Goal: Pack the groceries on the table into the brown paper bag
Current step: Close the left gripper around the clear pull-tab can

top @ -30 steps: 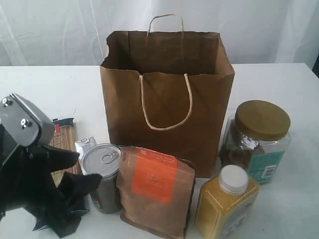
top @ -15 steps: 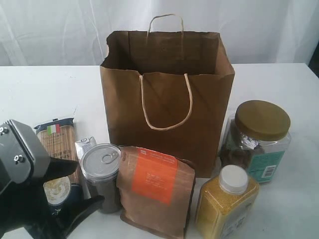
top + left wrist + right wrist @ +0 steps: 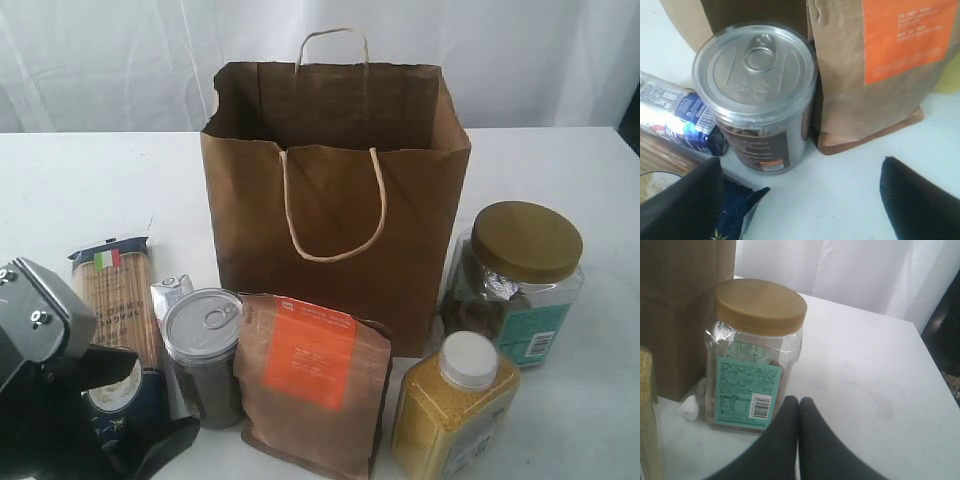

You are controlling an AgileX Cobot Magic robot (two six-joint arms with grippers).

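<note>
The brown paper bag [image 3: 330,200] stands open at the middle of the table [image 3: 80,190]. In front of it are the blue spaghetti packet [image 3: 118,305], a small blue-white carton [image 3: 172,292], the silver-lidded canister [image 3: 205,350], the brown pouch with orange label [image 3: 315,385], the yellow white-capped jar [image 3: 455,405] and the gold-lidded clear jar [image 3: 520,280]. My left gripper [image 3: 140,405] is open at the front left, short of the canister [image 3: 755,95], with the spaghetti packet's blue end and bare table between its fingers [image 3: 920,200]. My right gripper [image 3: 799,402] is shut and empty beside the gold-lidded jar [image 3: 757,350].
A white curtain [image 3: 120,60] hangs behind the table. A small white scrap [image 3: 690,407] lies between the bag [image 3: 680,315] and the gold-lidded jar. The table's far right edge [image 3: 932,365] is close to the right gripper.
My left gripper has dropped back toward the front-left corner and spread its jaws wider, uncovering the spaghetti packet. The right gripper and the groceries have not moved.
</note>
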